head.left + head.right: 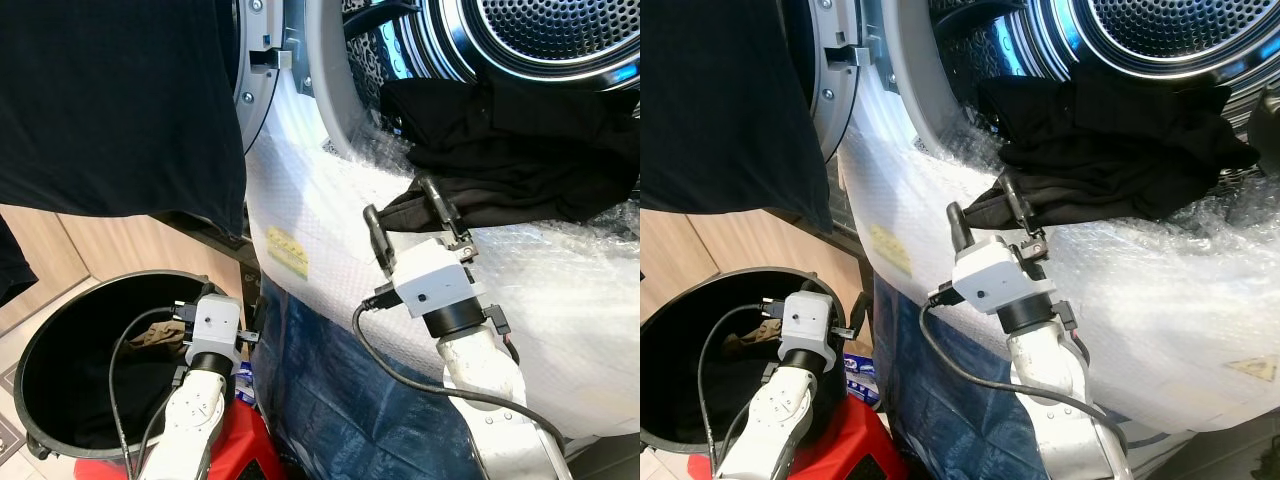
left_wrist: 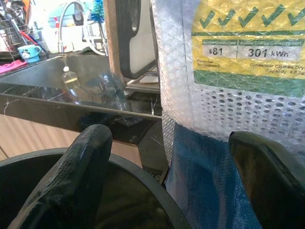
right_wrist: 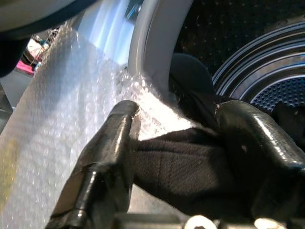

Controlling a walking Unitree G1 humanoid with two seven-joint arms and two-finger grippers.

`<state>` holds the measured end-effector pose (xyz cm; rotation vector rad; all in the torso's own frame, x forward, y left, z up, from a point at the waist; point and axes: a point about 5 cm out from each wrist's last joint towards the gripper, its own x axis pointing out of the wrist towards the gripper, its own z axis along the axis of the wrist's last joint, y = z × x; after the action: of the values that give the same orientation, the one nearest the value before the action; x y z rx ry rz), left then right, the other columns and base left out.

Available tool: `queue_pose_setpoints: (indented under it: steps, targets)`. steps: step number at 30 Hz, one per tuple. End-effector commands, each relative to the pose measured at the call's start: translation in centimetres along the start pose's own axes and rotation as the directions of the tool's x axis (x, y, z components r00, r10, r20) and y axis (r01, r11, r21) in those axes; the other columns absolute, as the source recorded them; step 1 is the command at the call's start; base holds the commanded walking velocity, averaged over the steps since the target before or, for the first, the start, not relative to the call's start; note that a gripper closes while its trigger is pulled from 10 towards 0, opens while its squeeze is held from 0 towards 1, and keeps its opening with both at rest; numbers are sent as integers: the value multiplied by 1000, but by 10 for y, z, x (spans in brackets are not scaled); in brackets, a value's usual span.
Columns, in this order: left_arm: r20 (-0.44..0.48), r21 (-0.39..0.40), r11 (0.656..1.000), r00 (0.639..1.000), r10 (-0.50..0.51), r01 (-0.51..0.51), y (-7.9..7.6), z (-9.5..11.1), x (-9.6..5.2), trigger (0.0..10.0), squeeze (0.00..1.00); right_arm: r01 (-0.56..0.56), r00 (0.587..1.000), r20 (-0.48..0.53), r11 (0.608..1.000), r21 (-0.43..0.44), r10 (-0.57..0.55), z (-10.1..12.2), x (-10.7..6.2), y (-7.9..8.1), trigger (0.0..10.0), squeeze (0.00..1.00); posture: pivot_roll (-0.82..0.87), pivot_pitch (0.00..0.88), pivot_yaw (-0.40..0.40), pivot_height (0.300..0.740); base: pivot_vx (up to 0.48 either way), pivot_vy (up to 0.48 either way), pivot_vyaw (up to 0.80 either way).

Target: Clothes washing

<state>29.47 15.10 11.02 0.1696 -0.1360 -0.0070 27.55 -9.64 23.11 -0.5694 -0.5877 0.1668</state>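
A crumpled black garment (image 1: 510, 150) spills from the washer drum (image 1: 560, 35) over its rim; one fold lies between the right gripper's (image 1: 408, 212) spread jaws.

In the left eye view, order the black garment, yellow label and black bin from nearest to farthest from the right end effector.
From the right end effector:
1. Black garment, between its fingers at the drum opening.
2. Yellow label, on the bubble wrap to its left.
3. Black bin, lower left.

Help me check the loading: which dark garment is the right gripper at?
The black garment draped over the washer's door opening; the right gripper has its fingers around its edge. The other dark cloth hangs apart, upper left.
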Motion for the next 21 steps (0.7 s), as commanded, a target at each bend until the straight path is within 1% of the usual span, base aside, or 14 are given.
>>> queue_pose_setpoints:
  steps: [1,3,4,5,6,8,9,10,13,18,21]
  targets:
    - [13,1,1000,1000,12,-12,1,5,2,10000,0,8,1000,-13,1000,-10,-8,-3,2,-2,0,0,29,110,-90,740,0,0,0]
    - [13,2,1000,1000,12,-12,1,5,2,10000,0,4,1000,-10,1000,-17,-4,-2,2,-2,0,0,29,114,-91,740,0,0,0]
    - [13,2,1000,1000,13,-13,1,5,2,10000,0,3,1000,-11,1000,-23,-3,-3,2,-2,4431,0,29,114,-91,740,0,0,0]
    - [13,2,1000,1000,13,-13,1,5,2,10000,0,3,1000,-12,1000,-29,-3,-3,2,-1,8510,0,29,114,-91,740,0,0,0]
    - [14,2,1000,1000,15,-15,1,5,2,10000,0,3,1000,-25,999,-35,-4,-5,2,-1,10000,0,28,117,-90,740,0,0,0]
    - [15,3,1000,1000,15,-15,1,5,3,10000,0,2,999,-33,999,-42,-4,-7,2,0,10000,0,28,117,-89,740,0,0,0]
    - [16,3,1000,1000,16,-16,2,6,3,10000,0,3,999,-34,999,-47,-5,-8,1,0,10000,27,28,117,-89,740,0,0,0]
    - [16,3,1000,1000,16,-16,2,6,3,10000,0,8,999,-36,999,-43,-10,-8,1,-1,10000,1000,29,117,-88,740,0,0,0]
    - [19,3,1000,1000,16,-16,2,6,4,10000,0,22,999,-36,999,-39,-23,-9,1,-2,10000,1000,29,118,-88,740,0,0,0]
    - [20,3,1000,1000,16,-16,2,7,4,10000,0,49,998,-23,997,-56,-51,-8,1,-5,10000,1000,28,117,-87,740,0,0,0]
    - [21,3,1000,1000,18,-19,2,7,5,10000,0,65,998,25,992,-110,-63,-5,0,-5,10000,1000,31,118,-87,740,0,0,0]
